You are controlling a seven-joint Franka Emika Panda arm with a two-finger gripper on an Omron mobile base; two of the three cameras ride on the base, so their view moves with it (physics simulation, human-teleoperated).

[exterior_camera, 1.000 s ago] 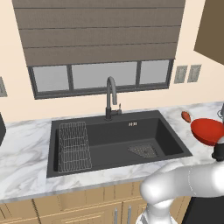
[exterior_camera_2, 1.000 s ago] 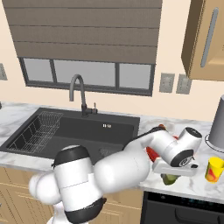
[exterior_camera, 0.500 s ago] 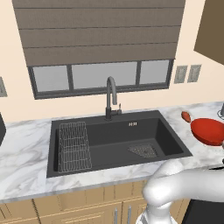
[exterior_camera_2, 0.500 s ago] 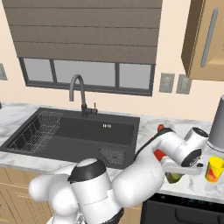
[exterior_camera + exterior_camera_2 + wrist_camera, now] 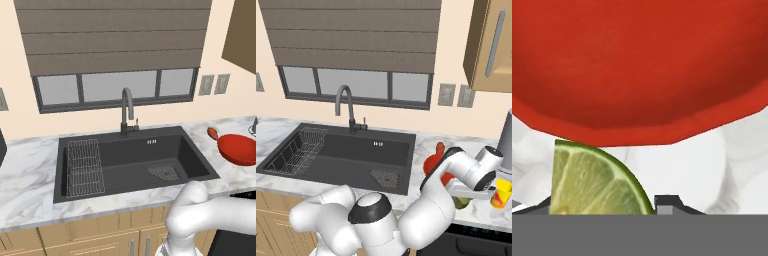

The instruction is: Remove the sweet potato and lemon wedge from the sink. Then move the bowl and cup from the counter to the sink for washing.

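My gripper (image 5: 462, 196) hangs low over the counter right of the sink (image 5: 358, 150), shut on the lemon wedge (image 5: 461, 203). In the hand view the yellow-green lemon wedge (image 5: 594, 180) sits between the fingertips of the gripper (image 5: 602, 206), just in front of the red bowl (image 5: 637, 65). The bowl (image 5: 241, 149) rests on the counter with the small orange-red sweet potato (image 5: 212, 132) by its far left rim. The arm partly hides the bowl (image 5: 432, 163). The yellow cup (image 5: 501, 193) stands upright just right of the gripper.
The dark basin (image 5: 125, 156) holds a wire rack (image 5: 84, 166) on its left and a drain grate (image 5: 164, 172) at its front right. A dark arched faucet (image 5: 127, 112) stands behind it. A grey appliance (image 5: 506, 140) stands at the far right behind the cup.
The arm has swung further right over the counter, carrying the lemon wedge closer to the cup. The jaws have kept the same width.
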